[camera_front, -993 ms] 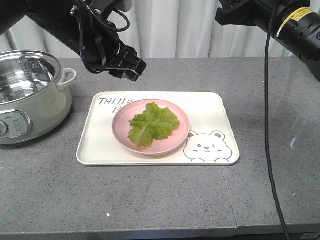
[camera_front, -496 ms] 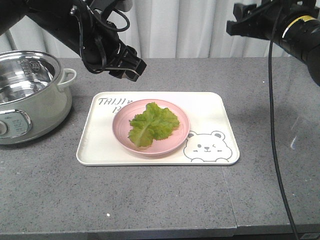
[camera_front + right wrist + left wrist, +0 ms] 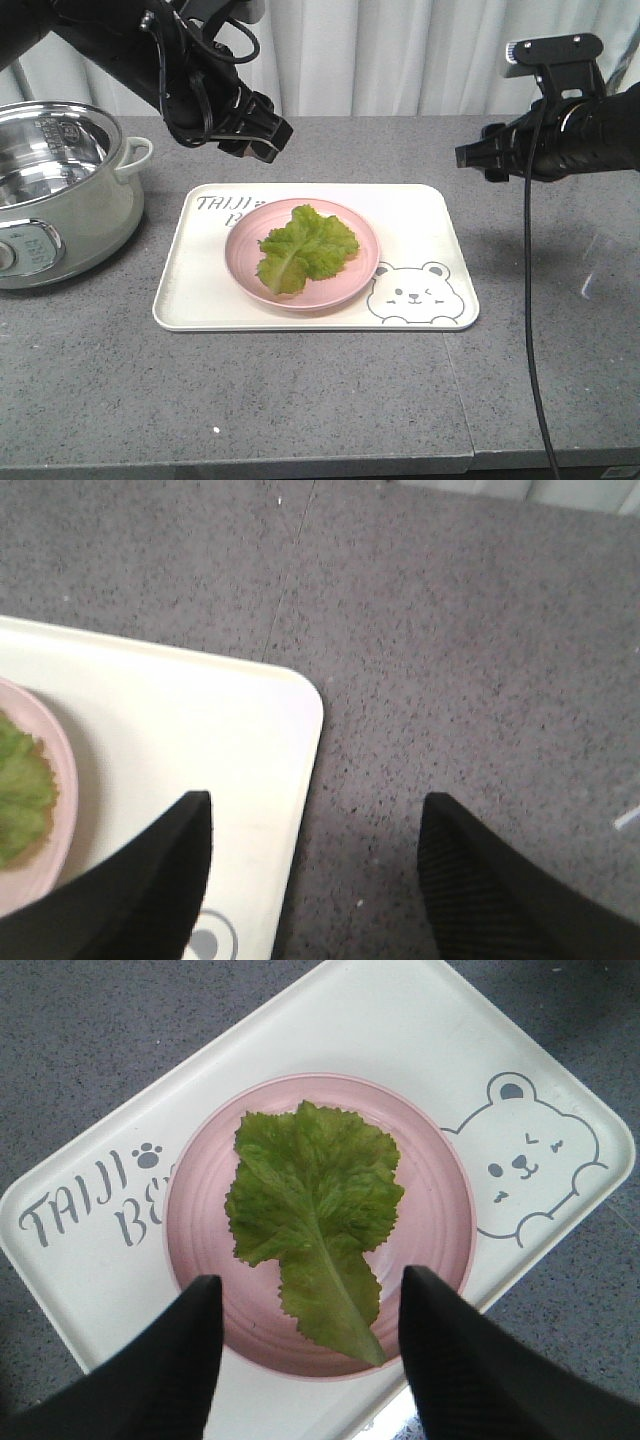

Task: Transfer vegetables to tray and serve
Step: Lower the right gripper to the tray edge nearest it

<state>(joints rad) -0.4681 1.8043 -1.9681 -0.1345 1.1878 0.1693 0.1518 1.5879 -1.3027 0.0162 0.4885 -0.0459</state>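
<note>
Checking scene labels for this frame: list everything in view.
lettuce leaf: 1, green, lying on the pink plate
pink plate: 1, pink, middle of the tray
tray: 1, cream with grey bear drawing, on the countertop
pot: 1, pale green, steel inside, left of the tray
countertop: 1, speckled grey
curtain: 1, white, behind
left gripper: 1, black, open, raised above the tray's far side
right gripper: 1, black, open, raised by the tray's far right corner

Here's the grey speckled stone tabletop [image 3: 300, 400], a seam running down its right part, and 2 things sit directly on it. Centre stage, the cream-white rounded-rectangle plastic tray [image 3: 430, 215] lies flat. At the left edge stands the pale green electric pot [image 3: 80, 215] with its shiny steel bowl, near the tray, not touching.
</note>
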